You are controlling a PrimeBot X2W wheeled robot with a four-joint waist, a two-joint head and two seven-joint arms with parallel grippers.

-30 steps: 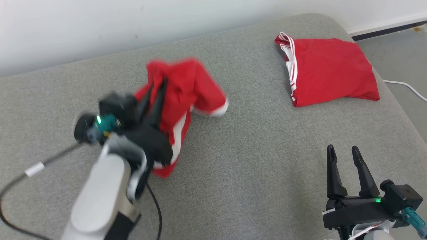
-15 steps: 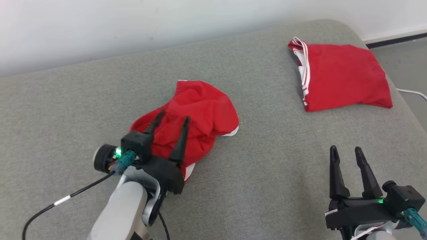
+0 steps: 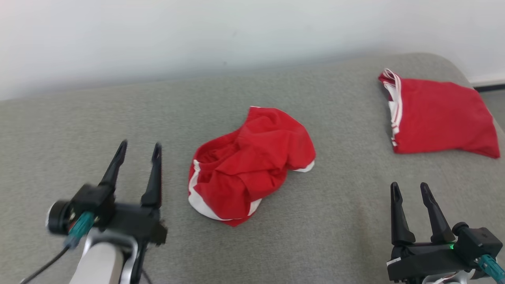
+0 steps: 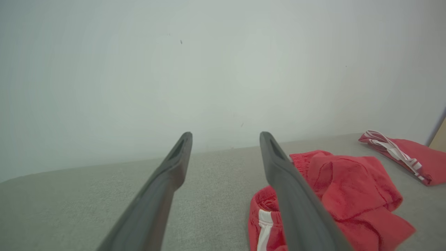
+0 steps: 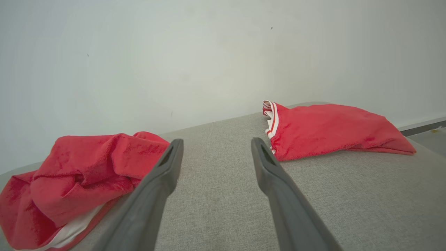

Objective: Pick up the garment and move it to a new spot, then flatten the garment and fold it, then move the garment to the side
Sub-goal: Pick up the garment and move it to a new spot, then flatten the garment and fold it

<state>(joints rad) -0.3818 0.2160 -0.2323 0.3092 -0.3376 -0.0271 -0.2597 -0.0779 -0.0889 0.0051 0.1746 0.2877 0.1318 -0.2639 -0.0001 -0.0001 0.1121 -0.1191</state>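
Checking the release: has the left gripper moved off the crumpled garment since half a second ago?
Yes. Against the crumpled garment, the left gripper has backed off leftward, jaws open.

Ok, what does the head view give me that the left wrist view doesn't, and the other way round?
Head view: the right gripper, open at the lower right, and the crumpled red garment's whole outline, apart from both grippers. Left wrist view: a low side-on look showing how high that garment bunches, plus a tan edge at far right that I can't identify. Shared: the open left gripper, that garment, the folded red garment, the grey cushion, the white wall.
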